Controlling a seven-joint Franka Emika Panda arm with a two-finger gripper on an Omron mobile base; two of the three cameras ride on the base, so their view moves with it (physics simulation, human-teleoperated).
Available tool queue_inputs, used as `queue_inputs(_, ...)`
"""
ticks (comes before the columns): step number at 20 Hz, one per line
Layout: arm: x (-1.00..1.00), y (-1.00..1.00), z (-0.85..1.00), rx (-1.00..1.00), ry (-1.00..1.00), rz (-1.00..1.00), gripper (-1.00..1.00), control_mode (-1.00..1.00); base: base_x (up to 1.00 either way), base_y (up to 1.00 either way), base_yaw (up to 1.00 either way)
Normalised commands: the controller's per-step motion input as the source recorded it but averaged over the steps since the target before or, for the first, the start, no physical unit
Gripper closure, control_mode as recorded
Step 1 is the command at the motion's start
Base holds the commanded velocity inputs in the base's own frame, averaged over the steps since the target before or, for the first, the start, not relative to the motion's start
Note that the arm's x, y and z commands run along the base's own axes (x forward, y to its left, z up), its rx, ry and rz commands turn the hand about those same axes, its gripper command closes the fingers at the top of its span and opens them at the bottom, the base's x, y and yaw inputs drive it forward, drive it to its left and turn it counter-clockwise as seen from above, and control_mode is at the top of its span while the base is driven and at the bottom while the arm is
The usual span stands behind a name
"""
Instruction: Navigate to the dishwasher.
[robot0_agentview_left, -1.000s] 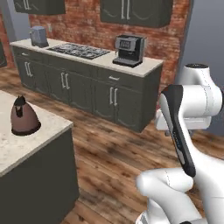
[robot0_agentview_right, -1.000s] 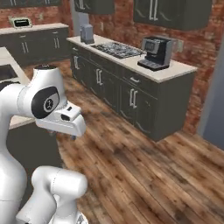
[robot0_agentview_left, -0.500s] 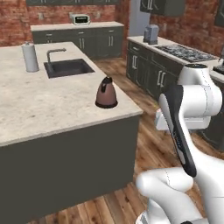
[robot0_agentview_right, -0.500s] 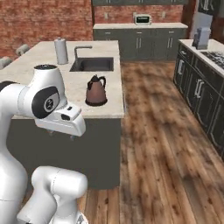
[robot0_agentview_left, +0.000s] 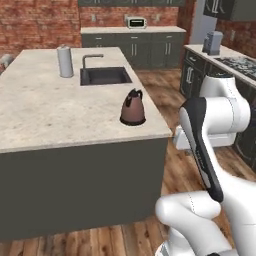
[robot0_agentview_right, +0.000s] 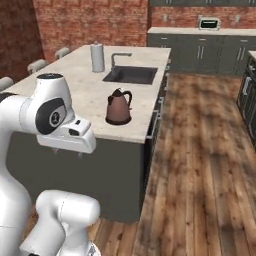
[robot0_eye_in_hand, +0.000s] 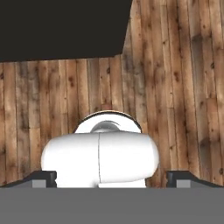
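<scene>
The dishwasher's front does not show plainly. A thin silvery bar (robot0_agentview_right: 158, 111) runs edge-on along the island's right face, and I cannot tell whether it belongs to the dishwasher. My gripper (robot0_eye_in_hand: 111, 178) hangs folded close to the base and points down at the wooden floor (robot0_eye_in_hand: 175, 87). Its two dark fingertips (robot0_eye_in_hand: 41, 177) stand wide apart, open, with nothing between them. The hand (robot0_agentview_right: 70, 145) hovers beside the island's near corner and also shows as a white block (robot0_agentview_left: 184, 141) in the left base view.
A large island (robot0_agentview_left: 45, 115) with a pale stone top stands close ahead, carrying a brown kettle (robot0_agentview_left: 133, 108), a sink (robot0_agentview_left: 104, 76) and a paper towel roll (robot0_agentview_left: 65, 61). Dark cabinets (robot0_agentview_right: 210, 47) line the back wall and the right side (robot0_agentview_left: 192, 75). Open floor (robot0_agentview_right: 205, 150) runs right of the island.
The whole picture has swung: the base has turned and driven from the wall counter with the stove toward the island, which now stands closer and squarer. The arm's pose is unchanged.
</scene>
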Motion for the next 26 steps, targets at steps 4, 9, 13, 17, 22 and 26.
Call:
queue_inputs(4,0.0,0.0,0.0,0.0,0.0,0.0,-1.0,1.0,0.16,-1.0,0.0)
queue_inputs(9,0.0,0.0,0.0,0.0,0.0,0.0,-1.0,1.0,0.46,-1.0,-0.03)
queue_inputs(13,0.0,0.0,0.0,0.0,0.0,0.0,-1.0,1.0,0.92,-1.0,-0.05)
queue_inputs(17,0.0,0.0,0.0,0.0,0.0,0.0,-1.0,1.0,1.0,-0.95,0.0)
queue_inputs(22,0.0,0.0,0.0,0.0,0.0,0.0,-1.0,1.0,1.0,-0.94,0.01)
queue_inputs(26,0.0,0.0,0.0,0.0,0.0,0.0,-1.0,1.0,1.0,-0.59,0.11)
